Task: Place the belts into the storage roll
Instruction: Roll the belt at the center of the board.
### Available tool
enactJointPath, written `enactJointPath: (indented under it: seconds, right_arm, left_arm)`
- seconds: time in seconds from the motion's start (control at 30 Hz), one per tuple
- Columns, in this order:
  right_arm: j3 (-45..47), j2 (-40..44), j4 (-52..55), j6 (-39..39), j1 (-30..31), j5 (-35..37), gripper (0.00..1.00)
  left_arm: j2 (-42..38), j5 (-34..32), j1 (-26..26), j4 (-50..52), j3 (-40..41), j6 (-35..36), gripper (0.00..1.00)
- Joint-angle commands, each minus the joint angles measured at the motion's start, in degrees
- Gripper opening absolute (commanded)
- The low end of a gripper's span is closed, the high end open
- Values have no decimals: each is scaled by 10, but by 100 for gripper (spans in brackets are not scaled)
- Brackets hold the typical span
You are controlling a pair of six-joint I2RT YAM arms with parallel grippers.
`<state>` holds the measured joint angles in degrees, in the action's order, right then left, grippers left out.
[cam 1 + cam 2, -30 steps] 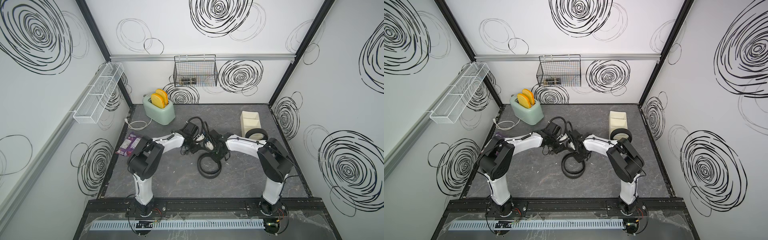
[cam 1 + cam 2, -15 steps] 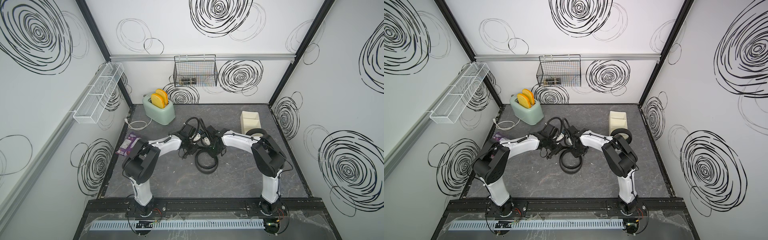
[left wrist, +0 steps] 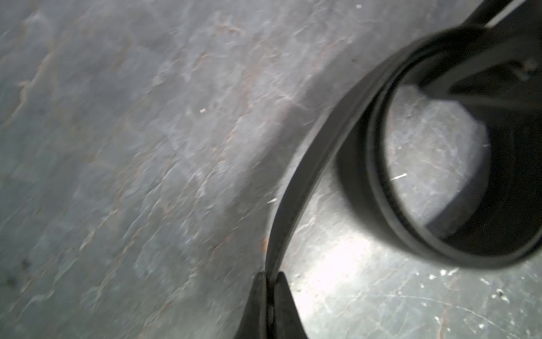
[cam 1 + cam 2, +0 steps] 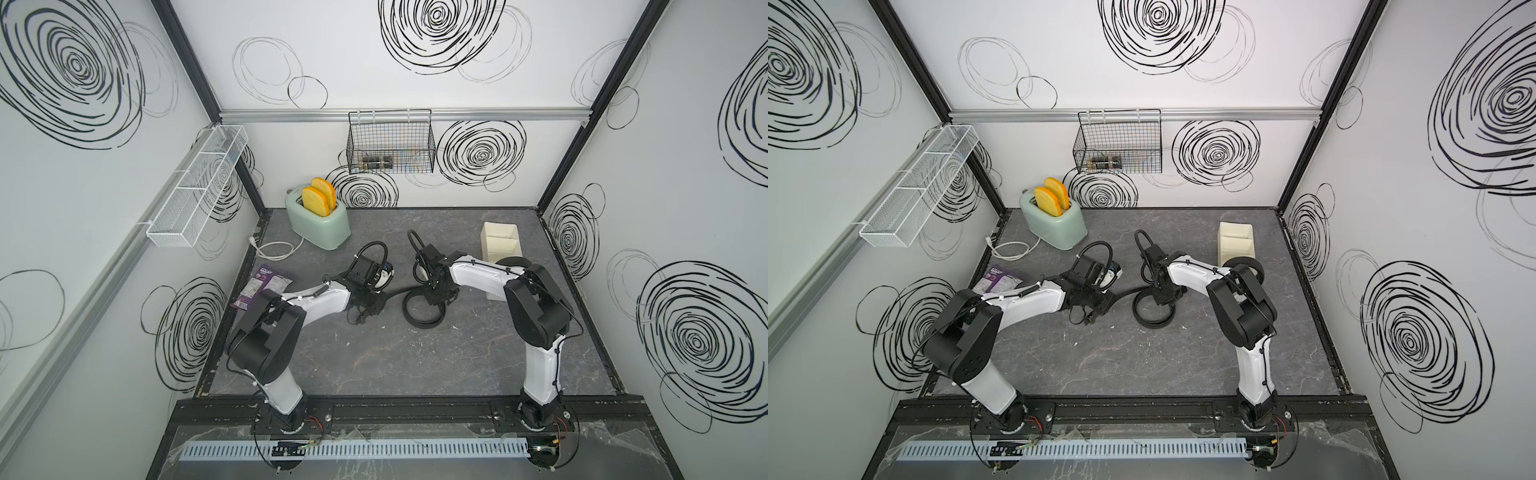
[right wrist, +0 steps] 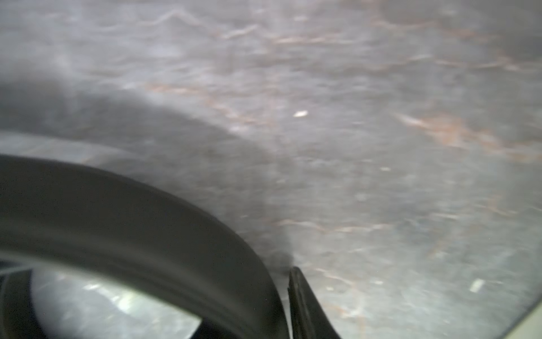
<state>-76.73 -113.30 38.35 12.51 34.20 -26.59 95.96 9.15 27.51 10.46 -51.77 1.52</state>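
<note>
so the left gripper (image 3: 271,281) is pinching the belt (image 3: 296,187) tail, strap running left-right into its loose coil (standing on edge); right gripper (image 4: 435,296) is at the coil, can't tell if it's gripping.

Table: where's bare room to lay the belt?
Free: the wide front strip between the belt loop and the front rail; also the back patch between toaster and tray. Crowded: the middle, and the left edge by the snack packet.

Black belt (image 3: 311,164), cream tray (image 4: 500,233), mint toaster (image 4: 324,228), orange toast (image 4: 316,201), grey veined floor (image 4: 415,365), white walls (image 4: 353,50) scribbled with black swirls
</note>
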Motion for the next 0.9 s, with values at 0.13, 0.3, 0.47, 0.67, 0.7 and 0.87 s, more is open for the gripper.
enactJointPath:
  seconds: [0.13, 0.3, 0.47, 0.67, 0.7, 0.87]
  right_arm:
    - [42, 2, 12, 38, -24, 73, 24]
    - [58, 8, 5, 60, -45, 72, 22]
    - [69, 16, 8, 70, -68, 79, 23]
    - [84, 15, 15, 77, -94, 90, 23]
    - [87, 16, 15, 79, -98, 92, 23]
    - [90, 17, 22, 87, -111, 111, 26]
  left_arm:
    - [-4, 0, -22, 19, 24, -21, 0]
    - [-4, -6, -23, 22, 34, -29, 0]
    - [-7, -12, -37, 29, 36, -35, 0]
    - [-8, -17, -73, 41, 36, -40, 0]
    - [-8, -17, -81, 42, 36, -41, 0]
    - [-13, -19, -104, 46, 34, -41, 0]
